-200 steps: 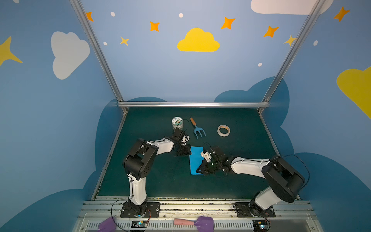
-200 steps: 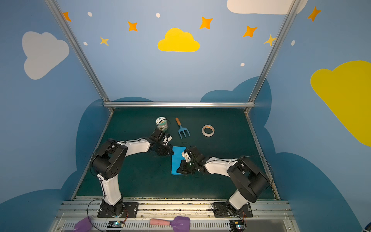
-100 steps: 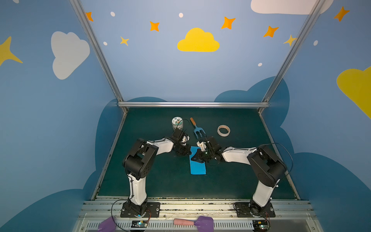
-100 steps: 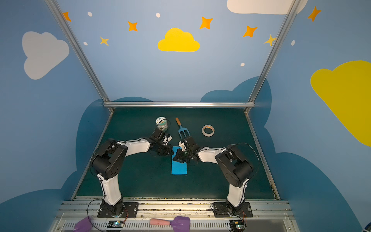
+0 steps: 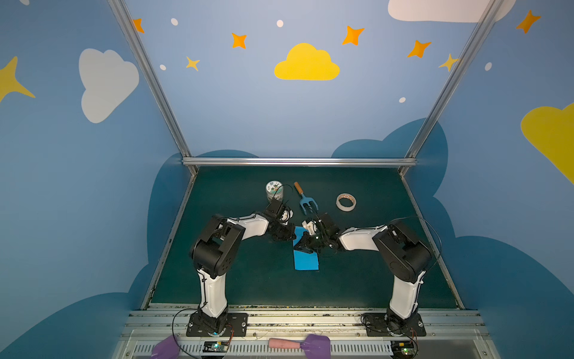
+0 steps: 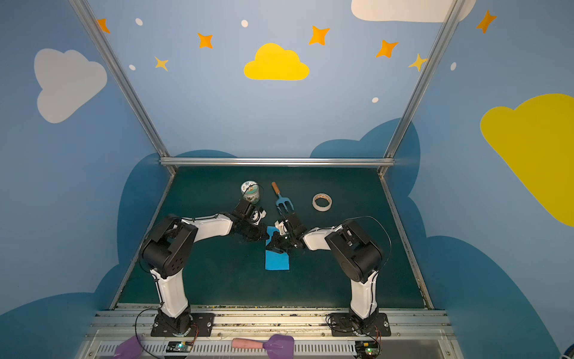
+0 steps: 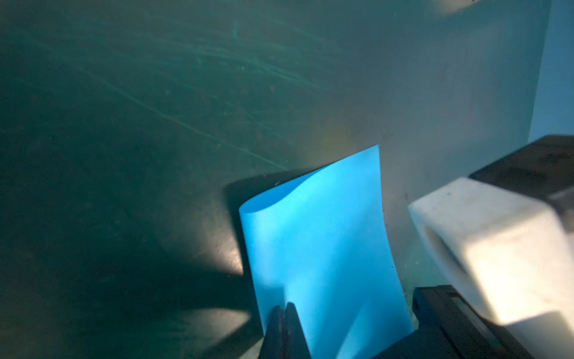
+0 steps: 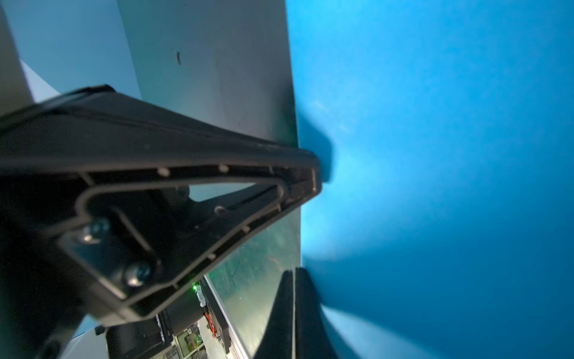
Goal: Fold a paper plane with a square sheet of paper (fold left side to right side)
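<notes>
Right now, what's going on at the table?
Both arms meet at the square sheet of paper, lying doubled over into a narrow rectangle on the table. The left gripper and right gripper are shut, tips on its far half, apparently pressing the fold. Its other end looks rounded, not creased flat. The fork and tape roll sit apart behind.

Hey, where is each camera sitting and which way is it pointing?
Both top views: high above the arms' bases, facing down at the green table; both arms show, left gripper and right gripper meeting at the square sheet of paper.
Left wrist: on the left arm, facing the paper past its shut tips; the right arm's white mount shows.
Right wrist: on the right arm, close over the paper; its shut tips show.
Shared: every view shows the paper.
</notes>
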You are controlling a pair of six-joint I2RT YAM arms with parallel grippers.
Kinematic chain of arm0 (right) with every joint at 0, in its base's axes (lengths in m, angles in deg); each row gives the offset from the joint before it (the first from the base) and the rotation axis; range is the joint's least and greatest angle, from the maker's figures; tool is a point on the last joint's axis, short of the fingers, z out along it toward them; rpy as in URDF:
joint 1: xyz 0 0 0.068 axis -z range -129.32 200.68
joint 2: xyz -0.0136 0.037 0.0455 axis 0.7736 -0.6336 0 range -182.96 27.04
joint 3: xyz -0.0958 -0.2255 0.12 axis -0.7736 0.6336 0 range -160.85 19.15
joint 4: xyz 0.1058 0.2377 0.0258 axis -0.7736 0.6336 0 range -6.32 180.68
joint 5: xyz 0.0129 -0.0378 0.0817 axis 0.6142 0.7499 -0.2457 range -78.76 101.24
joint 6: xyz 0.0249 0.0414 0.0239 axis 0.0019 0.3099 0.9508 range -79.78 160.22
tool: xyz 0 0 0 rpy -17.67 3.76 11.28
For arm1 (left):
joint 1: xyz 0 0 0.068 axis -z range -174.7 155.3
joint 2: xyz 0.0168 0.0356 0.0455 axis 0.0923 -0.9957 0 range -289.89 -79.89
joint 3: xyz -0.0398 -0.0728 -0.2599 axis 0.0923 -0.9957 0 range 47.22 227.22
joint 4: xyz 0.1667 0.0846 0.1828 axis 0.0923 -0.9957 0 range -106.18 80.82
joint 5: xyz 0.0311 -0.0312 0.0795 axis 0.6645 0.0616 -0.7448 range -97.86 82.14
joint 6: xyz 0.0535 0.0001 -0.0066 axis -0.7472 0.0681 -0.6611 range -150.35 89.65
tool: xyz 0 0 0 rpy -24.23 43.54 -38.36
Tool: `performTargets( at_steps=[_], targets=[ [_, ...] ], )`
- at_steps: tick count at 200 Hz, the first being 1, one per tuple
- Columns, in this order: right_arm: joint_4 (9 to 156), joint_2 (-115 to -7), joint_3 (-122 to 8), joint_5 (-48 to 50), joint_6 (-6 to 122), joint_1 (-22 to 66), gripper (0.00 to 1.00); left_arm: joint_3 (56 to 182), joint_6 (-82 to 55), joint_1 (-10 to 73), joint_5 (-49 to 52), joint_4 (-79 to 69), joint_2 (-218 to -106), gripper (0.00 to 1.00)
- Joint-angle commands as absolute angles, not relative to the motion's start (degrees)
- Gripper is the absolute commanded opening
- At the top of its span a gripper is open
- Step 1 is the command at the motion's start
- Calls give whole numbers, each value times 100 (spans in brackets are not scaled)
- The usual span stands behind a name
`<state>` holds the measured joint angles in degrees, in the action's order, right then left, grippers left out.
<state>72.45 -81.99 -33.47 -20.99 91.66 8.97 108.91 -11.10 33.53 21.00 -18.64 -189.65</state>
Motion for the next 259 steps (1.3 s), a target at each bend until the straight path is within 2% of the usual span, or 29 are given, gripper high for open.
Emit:
performTargets(
  at_steps=[1,110,259],
  targets=[
    [7210,-8341,-3447,-2134,9172,876,0,10848,-1201,3400,1928,-2263,-19212,4],
    [7599,-8423,-3155,-2080,9005,650,0,10824,-1206,3398,1904,-2289,-19187,4],
    [7055,-8023,-1972,-1934,9311,454,0,10830,-1219,3404,1917,-2285,-19193,4]
  ],
)
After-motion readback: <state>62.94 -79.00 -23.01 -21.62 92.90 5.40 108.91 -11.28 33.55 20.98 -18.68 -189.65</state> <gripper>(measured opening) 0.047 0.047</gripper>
